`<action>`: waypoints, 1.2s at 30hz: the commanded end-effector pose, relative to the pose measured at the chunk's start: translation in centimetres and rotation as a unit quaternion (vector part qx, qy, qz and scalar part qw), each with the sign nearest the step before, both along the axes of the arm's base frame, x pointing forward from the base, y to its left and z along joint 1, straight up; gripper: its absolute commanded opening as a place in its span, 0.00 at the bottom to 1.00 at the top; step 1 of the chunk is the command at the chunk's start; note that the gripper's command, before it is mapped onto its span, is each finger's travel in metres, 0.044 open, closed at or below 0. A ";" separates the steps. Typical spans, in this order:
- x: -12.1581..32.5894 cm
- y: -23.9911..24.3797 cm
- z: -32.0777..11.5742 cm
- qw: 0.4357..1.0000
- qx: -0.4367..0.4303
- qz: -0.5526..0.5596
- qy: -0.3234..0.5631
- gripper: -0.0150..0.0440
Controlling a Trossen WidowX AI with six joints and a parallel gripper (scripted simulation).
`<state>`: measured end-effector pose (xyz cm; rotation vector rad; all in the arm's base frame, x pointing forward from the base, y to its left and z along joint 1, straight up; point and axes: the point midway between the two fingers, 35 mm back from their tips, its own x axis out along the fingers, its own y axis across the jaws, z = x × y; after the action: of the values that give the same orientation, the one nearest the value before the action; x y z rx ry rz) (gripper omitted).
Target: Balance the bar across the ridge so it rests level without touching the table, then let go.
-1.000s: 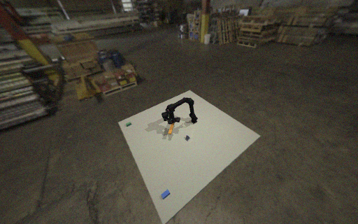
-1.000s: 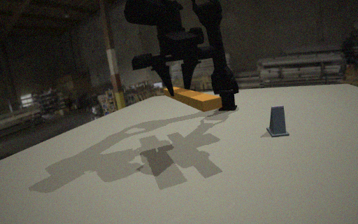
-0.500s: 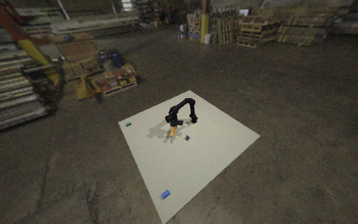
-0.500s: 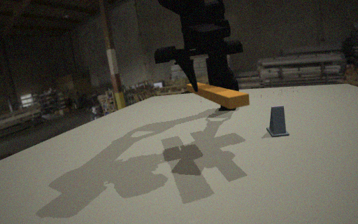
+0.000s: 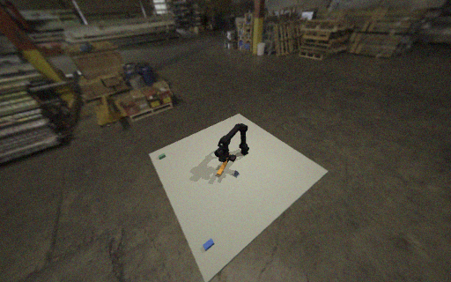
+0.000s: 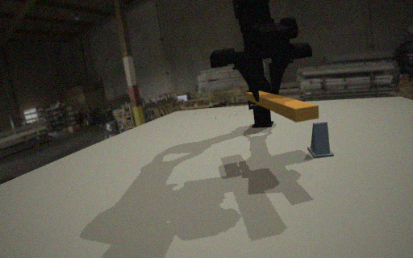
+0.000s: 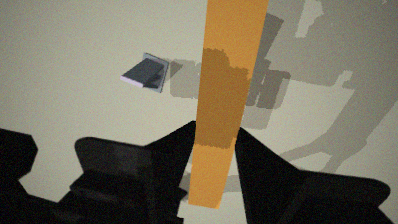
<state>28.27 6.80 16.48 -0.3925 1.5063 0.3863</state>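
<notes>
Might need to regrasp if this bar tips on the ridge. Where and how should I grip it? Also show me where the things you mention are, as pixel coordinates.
I'd grip the orange bar (image 5: 222,168) (image 6: 288,106) (image 7: 225,75) around mid-length, from above, fingers on its long sides: it is long, straight and narrow, and the gripper (image 7: 216,128) now pinches it near its middle.

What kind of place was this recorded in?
Probably a warehouse or storage hall: stacked wooden pallets, a steel column painted yellow at its foot, and a wide bare-concrete floor.
</notes>
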 end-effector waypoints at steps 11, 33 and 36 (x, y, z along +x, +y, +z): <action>-3.0 5.0 0.0 0.997 0.006 -0.071 0.003 0.25; -6.6 9.4 -0.4 0.991 0.010 -0.136 0.005 0.25; -6.6 9.5 -0.9 0.991 0.010 -0.136 0.005 0.25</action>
<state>21.85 16.17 16.14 -0.1737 1.5350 0.1908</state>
